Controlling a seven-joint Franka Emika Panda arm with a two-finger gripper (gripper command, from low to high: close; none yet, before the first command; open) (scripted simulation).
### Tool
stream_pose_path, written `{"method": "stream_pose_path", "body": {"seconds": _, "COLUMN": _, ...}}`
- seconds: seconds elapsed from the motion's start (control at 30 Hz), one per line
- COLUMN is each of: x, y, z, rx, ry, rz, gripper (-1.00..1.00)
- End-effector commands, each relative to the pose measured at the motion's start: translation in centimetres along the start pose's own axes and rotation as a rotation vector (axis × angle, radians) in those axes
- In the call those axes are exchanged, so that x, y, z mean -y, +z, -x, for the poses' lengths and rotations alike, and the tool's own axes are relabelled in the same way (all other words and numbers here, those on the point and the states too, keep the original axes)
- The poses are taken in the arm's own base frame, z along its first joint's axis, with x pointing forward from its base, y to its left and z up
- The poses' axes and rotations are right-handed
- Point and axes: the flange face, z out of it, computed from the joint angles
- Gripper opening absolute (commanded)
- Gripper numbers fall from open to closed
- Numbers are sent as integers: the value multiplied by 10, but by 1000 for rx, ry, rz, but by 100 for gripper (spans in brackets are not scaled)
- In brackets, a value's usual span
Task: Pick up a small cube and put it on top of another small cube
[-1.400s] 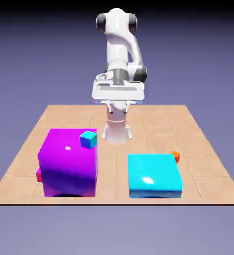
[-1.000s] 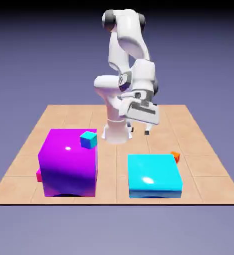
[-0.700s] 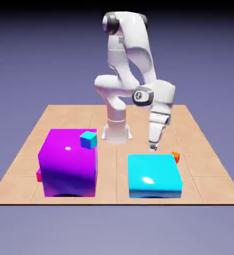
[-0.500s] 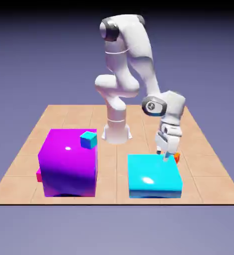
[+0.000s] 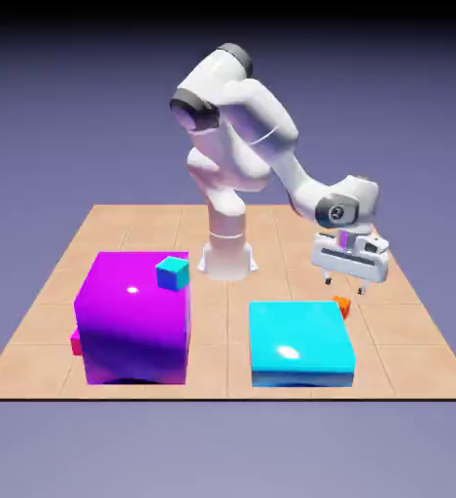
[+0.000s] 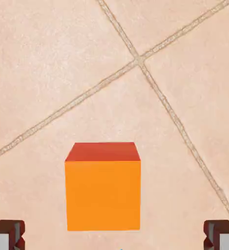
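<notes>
We count one orange-red cube (image 6: pixel 102 188), one teal cube (image 5: pixel 173 273) and two big blocks. Our pincer (image 5: pixel 345 285) hangs released above the orange-red cube, bare bench (image 6: pixel 48 73) around it.

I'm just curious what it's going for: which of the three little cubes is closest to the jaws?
The orange-red cube, behind the cyan block's far corner, right under the open gripper. The teal cube sits atop the purple block; the magenta-pink cube is beside it.

A small teal cube (image 5: pixel 173 273) sits atop the big purple block (image 5: pixel 134 321), well apart from the cyan block (image 5: pixel 299 342).
</notes>
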Motion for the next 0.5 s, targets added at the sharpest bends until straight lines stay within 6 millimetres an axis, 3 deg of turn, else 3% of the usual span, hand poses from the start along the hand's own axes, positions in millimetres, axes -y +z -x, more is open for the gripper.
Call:
{"method": "stream_pose_path", "body": {"seconds": 0.0, "x": -1, "y": 7, "z": -1, "rx": -3, "ry": 1, "rz": 0, "gripper": 0}}
{"method": "stream_pose_path", "body": {"seconds": 0.23, "x": 4, "y": 63, "z": -2, "rx": 2, "ry": -2, "rz": 0, "gripper": 0}}
{"method": "stream_pose_path", "body": {"seconds": 0.27, "x": 4, "y": 63, "z": -2, "rx": 2, "ry": -2, "rz": 0, "gripper": -100}}
{"method": "stream_pose_path", "body": {"seconds": 0.3, "x": 4, "y": 63, "z": -2, "rx": 2, "ry": -2, "rz": 0, "gripper": -100}}
{"method": "stream_pose_path", "body": {"seconds": 0.47, "x": -1, "y": 18, "z": -1, "rx": -5, "ry": 3, "rz": 1, "gripper": -100}}
